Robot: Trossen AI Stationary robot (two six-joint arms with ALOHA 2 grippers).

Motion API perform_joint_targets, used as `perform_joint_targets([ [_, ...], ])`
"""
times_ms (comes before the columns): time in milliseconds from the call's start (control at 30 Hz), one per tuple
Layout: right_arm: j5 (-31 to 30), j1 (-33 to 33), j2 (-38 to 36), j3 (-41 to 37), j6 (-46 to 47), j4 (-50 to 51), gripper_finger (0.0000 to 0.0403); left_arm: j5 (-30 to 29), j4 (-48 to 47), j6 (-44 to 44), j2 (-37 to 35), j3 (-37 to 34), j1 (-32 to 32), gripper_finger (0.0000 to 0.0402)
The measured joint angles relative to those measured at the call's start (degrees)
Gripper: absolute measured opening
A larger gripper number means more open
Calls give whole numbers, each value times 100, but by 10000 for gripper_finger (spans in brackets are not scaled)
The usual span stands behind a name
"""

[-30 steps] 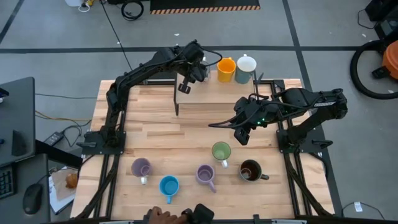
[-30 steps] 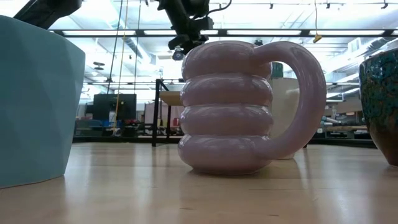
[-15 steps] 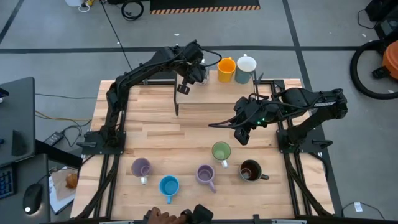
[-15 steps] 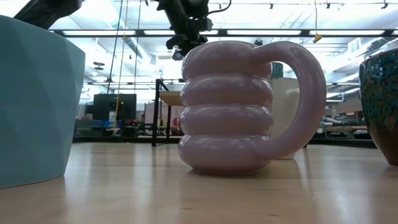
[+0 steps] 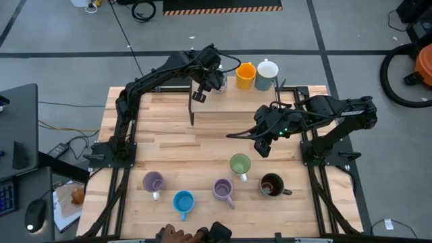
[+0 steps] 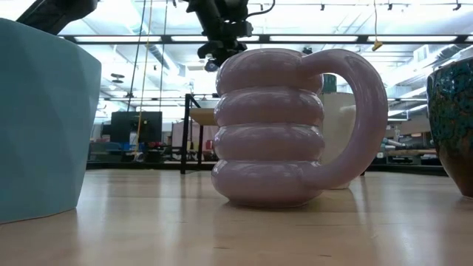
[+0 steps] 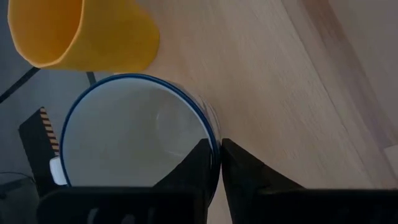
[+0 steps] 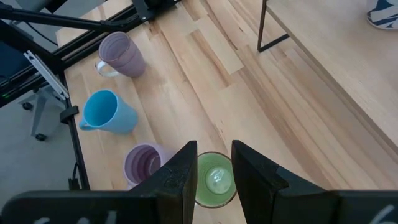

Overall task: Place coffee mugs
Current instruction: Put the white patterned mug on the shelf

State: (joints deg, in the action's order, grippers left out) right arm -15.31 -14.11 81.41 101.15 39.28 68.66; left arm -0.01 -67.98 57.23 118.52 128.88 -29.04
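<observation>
The left gripper (image 5: 200, 95) hangs over the far edge of the table (image 5: 169, 142), just left of the orange mug (image 5: 245, 75); from its wrist the two dark fingers (image 7: 200, 163) stand almost together, a thin slit between them, with the blue rim of the white mug (image 7: 134, 140) pinched in them, and the orange one (image 7: 81, 34) is just beside it. From above, that white mug (image 5: 267, 71) stands left of the orange one, not touching it, at the far edge.

The right gripper (image 5: 263, 146) hovers near the table's middle right, just above the green mug (image 5: 239, 164); its fingers (image 8: 181, 174) stand a little apart, empty, with the green mug (image 8: 214, 178) seen through the gap.

Along the near edge: a purple mug (image 5: 153, 181), the blue mug (image 5: 183, 202), a second, ribbed purple mug (image 5: 223, 190), and the brown mug (image 5: 272, 184) at the right. From table height the ribbed one (image 6: 284, 125) fills the middle, handle to the right; the blue one (image 6: 44, 118) is at the left; the brown one (image 6: 452, 125) at the right edge.
</observation>
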Motion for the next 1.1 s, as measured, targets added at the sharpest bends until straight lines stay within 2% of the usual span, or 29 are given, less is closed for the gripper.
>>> perform_joint_targets([
  [167,1,0,0,-1,-5,-1,105,24,41,-2,4,0,2,44],
  [533,1,-1,0,-1,-44,0,105,2,148,-23,4,13,1,98],
  [700,0,0,0,1,-45,-1,105,-126,357,-240,4,11,4,100],
  [1100,2,0,0,-1,-4,-1,105,-175,771,417,1,11,-4,96],
])
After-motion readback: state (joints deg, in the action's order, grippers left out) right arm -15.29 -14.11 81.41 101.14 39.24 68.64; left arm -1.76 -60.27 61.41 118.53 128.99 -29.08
